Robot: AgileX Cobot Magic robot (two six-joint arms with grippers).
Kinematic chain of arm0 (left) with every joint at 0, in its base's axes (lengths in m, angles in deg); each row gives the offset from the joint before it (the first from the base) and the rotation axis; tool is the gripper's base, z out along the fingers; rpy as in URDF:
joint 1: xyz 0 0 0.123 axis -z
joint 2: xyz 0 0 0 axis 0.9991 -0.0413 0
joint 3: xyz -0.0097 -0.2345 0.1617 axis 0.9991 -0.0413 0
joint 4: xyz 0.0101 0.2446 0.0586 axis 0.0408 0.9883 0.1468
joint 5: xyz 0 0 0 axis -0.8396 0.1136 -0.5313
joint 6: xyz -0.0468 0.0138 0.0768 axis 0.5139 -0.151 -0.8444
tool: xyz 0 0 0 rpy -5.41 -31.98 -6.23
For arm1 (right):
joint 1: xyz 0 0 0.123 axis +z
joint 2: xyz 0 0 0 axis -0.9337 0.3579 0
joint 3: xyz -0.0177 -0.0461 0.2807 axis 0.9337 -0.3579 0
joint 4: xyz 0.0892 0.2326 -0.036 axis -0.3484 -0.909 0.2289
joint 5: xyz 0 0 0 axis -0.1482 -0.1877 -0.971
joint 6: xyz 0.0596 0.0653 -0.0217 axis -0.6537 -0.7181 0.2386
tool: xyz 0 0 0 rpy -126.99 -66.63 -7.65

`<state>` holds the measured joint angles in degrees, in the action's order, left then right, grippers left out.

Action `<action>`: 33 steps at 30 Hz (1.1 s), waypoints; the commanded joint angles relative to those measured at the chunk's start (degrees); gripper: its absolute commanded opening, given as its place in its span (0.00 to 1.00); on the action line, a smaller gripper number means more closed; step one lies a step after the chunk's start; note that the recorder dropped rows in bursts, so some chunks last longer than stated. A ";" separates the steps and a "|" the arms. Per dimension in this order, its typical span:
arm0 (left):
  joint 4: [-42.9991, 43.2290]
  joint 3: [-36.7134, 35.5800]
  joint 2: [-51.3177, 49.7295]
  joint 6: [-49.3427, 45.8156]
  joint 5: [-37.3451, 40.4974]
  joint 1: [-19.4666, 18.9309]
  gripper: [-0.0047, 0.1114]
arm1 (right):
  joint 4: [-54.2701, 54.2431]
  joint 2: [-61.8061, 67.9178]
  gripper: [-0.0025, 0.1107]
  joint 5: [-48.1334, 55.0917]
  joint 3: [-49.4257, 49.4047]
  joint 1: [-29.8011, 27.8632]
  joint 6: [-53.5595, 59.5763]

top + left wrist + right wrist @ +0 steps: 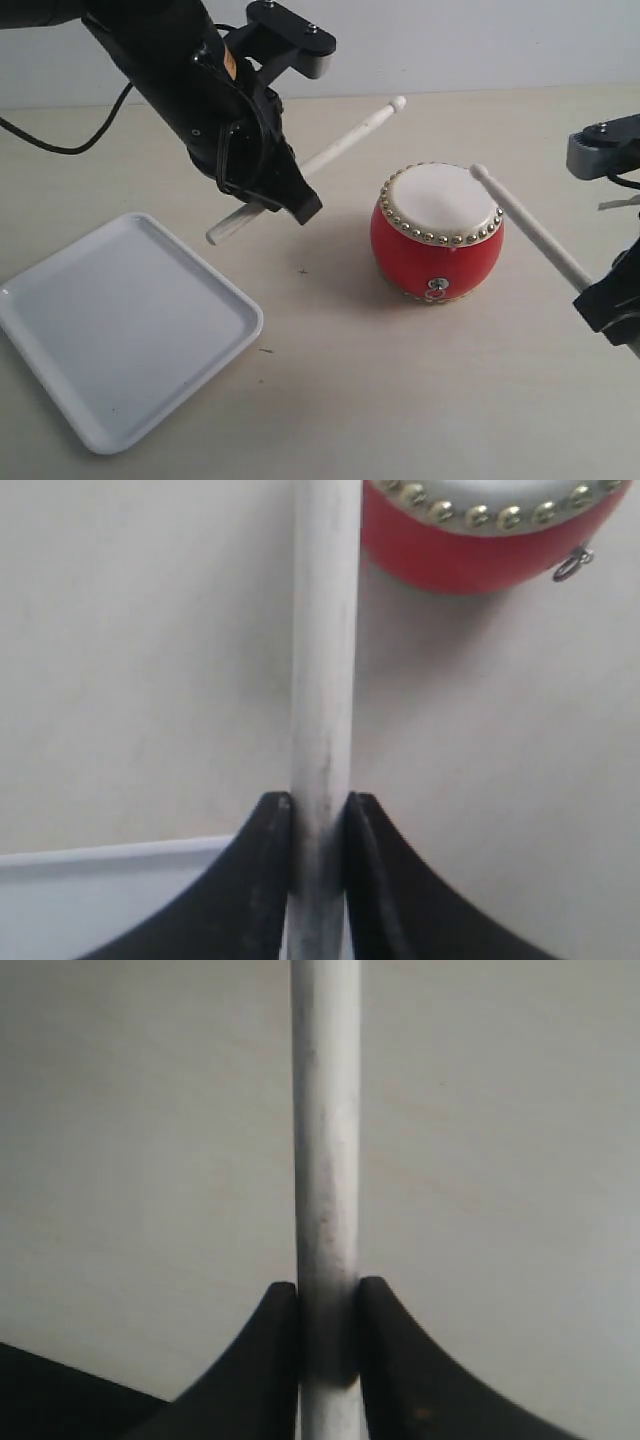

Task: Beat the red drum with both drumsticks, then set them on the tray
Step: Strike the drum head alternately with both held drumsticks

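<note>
The red drum (437, 235) with its cream skin and gold studs stands right of the table's middle; its edge also shows in the left wrist view (480, 540). My left gripper (290, 205) is shut on a pale drumstick (340, 150) that slants up past the drum's far left, its tip raised above the table. In the left wrist view the stick (323, 680) runs between the black fingers (265, 880). My right gripper (600, 295) is shut on the other drumstick (530, 225), whose tip lies over the skin's right rim. The right wrist view shows that stick (326, 1160) clamped. The white tray (120, 330) lies at the lower left.
A black cable (60, 140) trails over the table behind the left arm. The grey bracket (605, 145) of the right arm juts in at the right edge. Bare beige tabletop (400, 400) lies in front of the drum.
</note>
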<state>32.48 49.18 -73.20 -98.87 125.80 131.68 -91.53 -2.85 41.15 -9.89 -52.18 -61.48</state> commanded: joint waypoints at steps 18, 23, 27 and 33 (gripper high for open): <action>3.88 -0.14 -9.65 -2.69 2.32 4.17 0.04 | -0.08 1.90 0.02 7.68 11.58 -0.55 0.24; 7.49 3.10 -9.46 1.86 7.92 2.96 0.04 | 0.24 3.07 0.02 7.89 10.81 -0.55 0.36; 7.01 5.79 -3.13 2.66 9.55 0.20 0.04 | -0.20 7.24 0.02 6.71 6.94 -0.55 0.36; 4.99 6.08 4.99 2.97 6.59 -2.34 0.04 | -0.44 12.41 0.02 7.03 5.95 -0.55 1.37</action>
<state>38.87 55.13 -70.10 -96.60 133.32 129.80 -91.94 9.32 48.36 -5.00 -52.31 -60.74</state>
